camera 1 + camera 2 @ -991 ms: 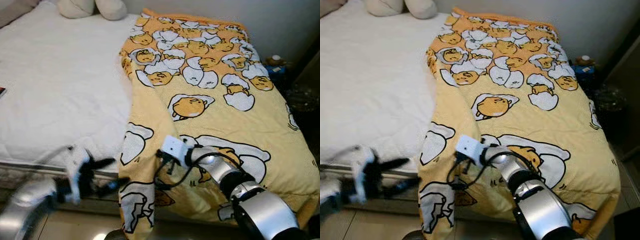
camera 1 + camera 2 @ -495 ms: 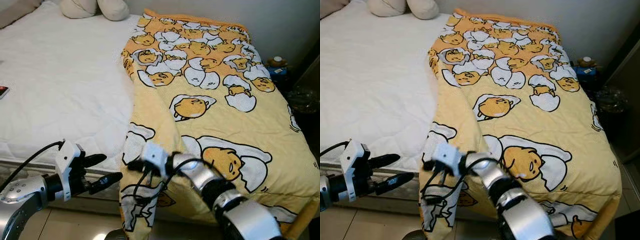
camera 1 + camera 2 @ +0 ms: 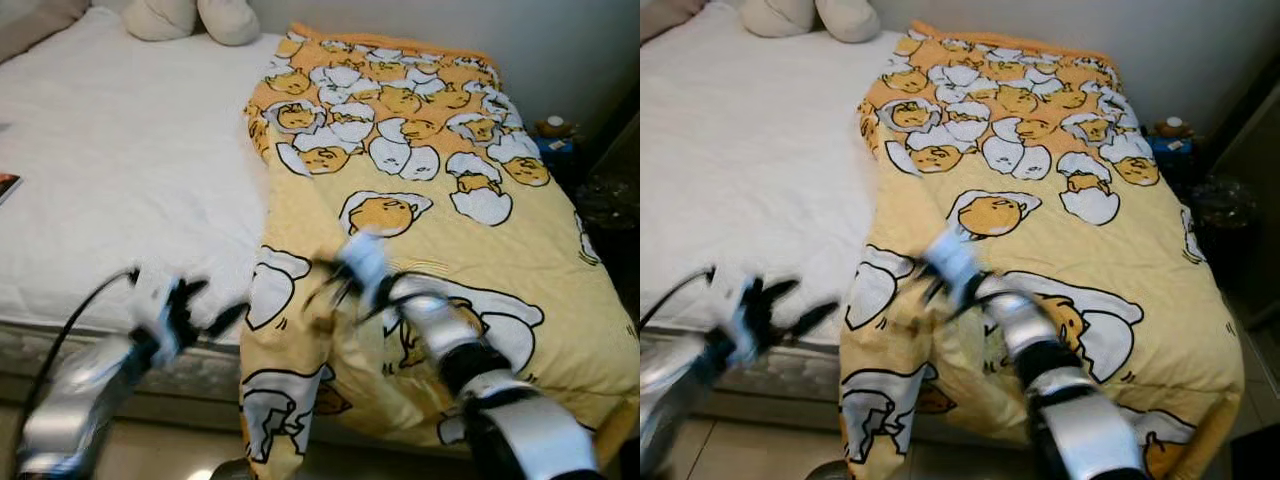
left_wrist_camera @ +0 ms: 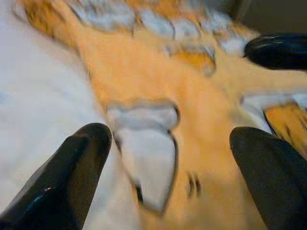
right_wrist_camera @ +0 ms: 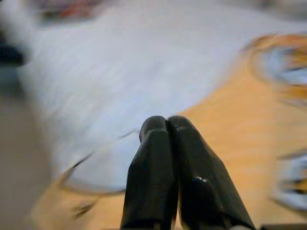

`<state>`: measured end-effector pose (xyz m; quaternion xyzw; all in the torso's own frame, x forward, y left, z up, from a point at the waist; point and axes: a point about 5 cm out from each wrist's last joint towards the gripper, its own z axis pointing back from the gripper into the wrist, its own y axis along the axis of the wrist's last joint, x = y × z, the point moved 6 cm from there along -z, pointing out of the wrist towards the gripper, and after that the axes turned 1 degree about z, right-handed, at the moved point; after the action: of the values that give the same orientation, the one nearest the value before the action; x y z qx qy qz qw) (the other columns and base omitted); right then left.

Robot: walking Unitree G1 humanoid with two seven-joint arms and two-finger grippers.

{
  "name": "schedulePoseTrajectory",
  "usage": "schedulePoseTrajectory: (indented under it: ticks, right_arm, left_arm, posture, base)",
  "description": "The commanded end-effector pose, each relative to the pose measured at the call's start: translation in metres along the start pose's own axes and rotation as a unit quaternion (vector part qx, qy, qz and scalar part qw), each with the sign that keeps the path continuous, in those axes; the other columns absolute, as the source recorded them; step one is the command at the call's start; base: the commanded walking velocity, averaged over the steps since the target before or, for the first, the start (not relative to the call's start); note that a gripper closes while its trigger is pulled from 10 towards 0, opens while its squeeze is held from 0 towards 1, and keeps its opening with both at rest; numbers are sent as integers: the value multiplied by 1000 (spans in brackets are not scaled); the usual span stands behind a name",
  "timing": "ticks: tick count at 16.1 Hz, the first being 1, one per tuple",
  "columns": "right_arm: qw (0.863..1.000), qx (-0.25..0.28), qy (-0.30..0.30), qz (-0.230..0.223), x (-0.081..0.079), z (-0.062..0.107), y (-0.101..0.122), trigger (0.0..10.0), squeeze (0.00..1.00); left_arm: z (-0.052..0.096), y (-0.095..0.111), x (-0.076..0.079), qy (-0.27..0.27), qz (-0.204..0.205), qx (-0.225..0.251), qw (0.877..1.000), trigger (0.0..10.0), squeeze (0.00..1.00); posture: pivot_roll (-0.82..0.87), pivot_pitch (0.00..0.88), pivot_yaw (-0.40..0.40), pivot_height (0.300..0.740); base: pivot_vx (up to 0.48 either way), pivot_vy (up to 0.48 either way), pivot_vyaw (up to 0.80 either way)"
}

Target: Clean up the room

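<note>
On the bed: a yellow blanket (image 3: 420,190) printed with egg characters covers the right half, running from the far wall to the near edge and hanging over the near side toward the floor.
Bed (image 3: 130,180): white mattress bare on its left half; the blanket's left edge lies in a long fold down the middle.
Far left: two pale cushions (image 3: 195,17) rest at the far end of the mattress.
Left edge of mattress: a small dark flat item (image 3: 5,186), too small to identify.
Left hand (image 3: 205,310): blurred, at the near edge of the mattress just left of the blanket's hanging corner; the left wrist view shows its black fingers (image 4: 72,167) spread wide apart, with nothing between them and the blanket's edge beyond.
Right hand (image 3: 335,285): blurred, over the blanket's left fold near the near edge; the right wrist view shows its fingers (image 5: 165,177) pressed together, pointing at the line where blanket meets white sheet; whether any cloth is pinched cannot be told.
Far right: a low dark stand (image 3: 555,145) beside the bed carries small items, unclear.
</note>
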<state>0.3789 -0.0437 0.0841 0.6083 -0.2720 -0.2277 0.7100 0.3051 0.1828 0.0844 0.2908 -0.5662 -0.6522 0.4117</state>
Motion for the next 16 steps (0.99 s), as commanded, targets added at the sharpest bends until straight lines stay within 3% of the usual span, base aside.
schedulePoseTrajectory:
  ticks: [1,3,4,6,7,10,12,16]
  right_arm:
    - [996,24,-78,-20,30,20,5,10000,0]
    - [988,23,-153,-11,48,45,-2,10000,0]
    - [988,23,-153,-11,48,45,-2,10000,0]
    - [970,-1,-243,-11,58,83,-28,10000,0]
    - [960,-4,-278,-36,59,100,-37,10000,0]
    - [953,-11,-295,-70,52,114,-44,10000,0]
    - [956,-20,-284,-66,37,112,-45,10000,0]
    - [960,-25,-267,-76,25,105,-42,10000,0]
  left_arm:
    - [-11,6,-2,35,-12,17,999,10000,0]
    - [-27,10,0,69,-44,29,996,10000,0]
    - [-27,10,0,69,-44,29,996,10000,0]
    - [-42,6,16,71,-64,31,995,10000,0]
    - [-45,3,19,81,-82,27,993,10000,0]
    - [-45,0,20,93,-84,29,992,10000,0]
    - [-43,-1,18,101,-93,31,990,10000,0]
    - [-36,-1,14,111,-102,32,988,10000,0]
  posture:
    - [48,0,-33,740]
    - [26,0,-28,740]
    - [26,0,-28,740]
    - [11,0,-28,740]
    - [2,0,-27,740]
    - [-2,0,-25,740]
    - [0,0,-21,740]
    - [10,0,-28,740]
  base:
    - [0,0,0]
    - [0,0,0]
    - [0,0,0]
    - [0,152,0]
    - [0,480,0]
    - [0,480,-404]
    - [0,480,-800]
    - [0,480,-800]
